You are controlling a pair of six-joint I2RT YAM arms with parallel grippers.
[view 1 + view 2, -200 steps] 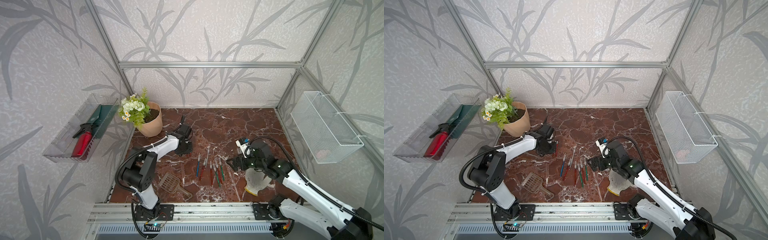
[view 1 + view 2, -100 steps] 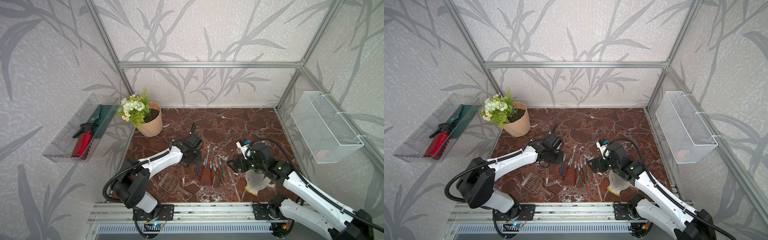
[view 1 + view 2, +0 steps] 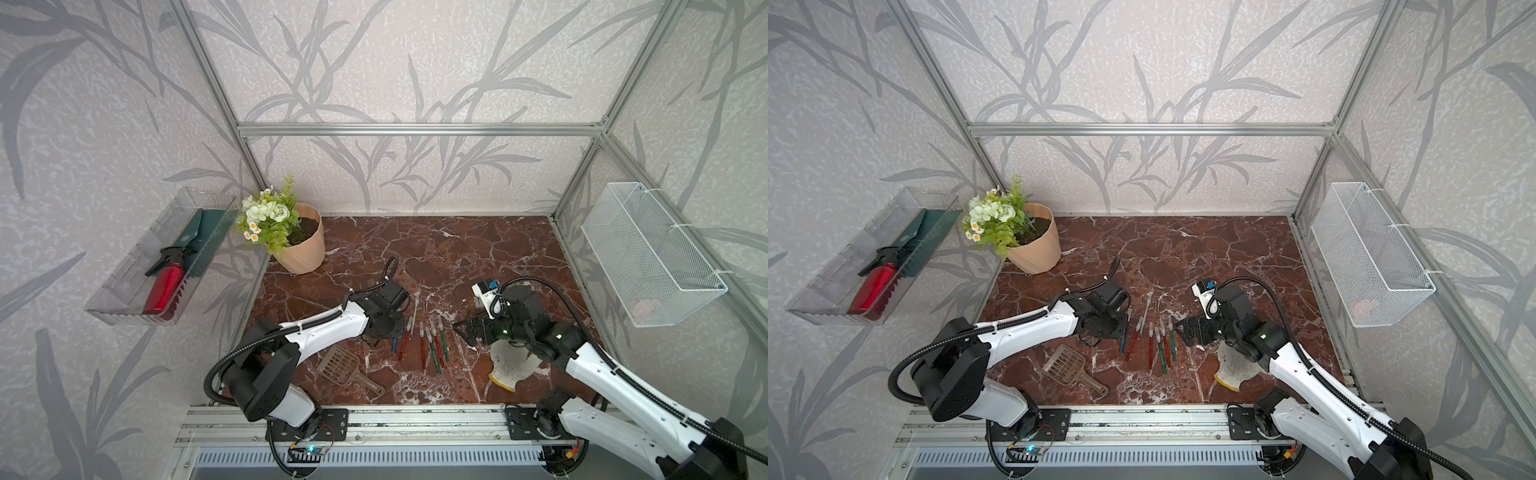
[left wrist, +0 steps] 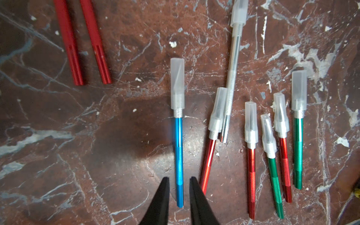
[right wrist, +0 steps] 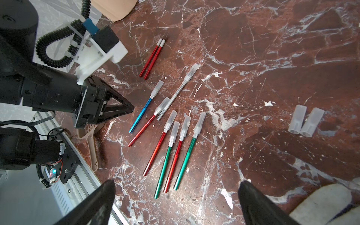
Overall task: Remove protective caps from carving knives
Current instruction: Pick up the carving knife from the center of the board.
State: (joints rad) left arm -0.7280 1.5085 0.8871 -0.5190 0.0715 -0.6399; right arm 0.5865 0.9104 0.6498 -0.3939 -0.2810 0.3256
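Several carving knives (image 3: 424,343) with red, green, blue and silver handles lie side by side mid-table, each tipped with a translucent protective cap (image 4: 177,83). Two red knives (image 5: 153,58) lie apart with no caps on. Two loose caps (image 5: 304,122) rest on the marble to the side. My left gripper (image 4: 179,182) hovers over the handle end of the blue knife (image 4: 178,155). Its jaws are narrowly parted, with a gap on each side of the handle. My right gripper (image 5: 178,187) stands wide open over the handle ends of the green and red knives, holding nothing.
A brown slotted scoop (image 3: 345,368) lies near the front, left of the knives. A white and yellow cloth (image 3: 513,365) sits under the right arm. A flower pot (image 3: 301,245) stands back left. A wire basket (image 3: 648,257) and a clear tray (image 3: 137,286) hang on the side walls.
My left arm has swung from the back left, near the pot, forward and right to the knives, ending over the blue one. The right arm has barely moved.
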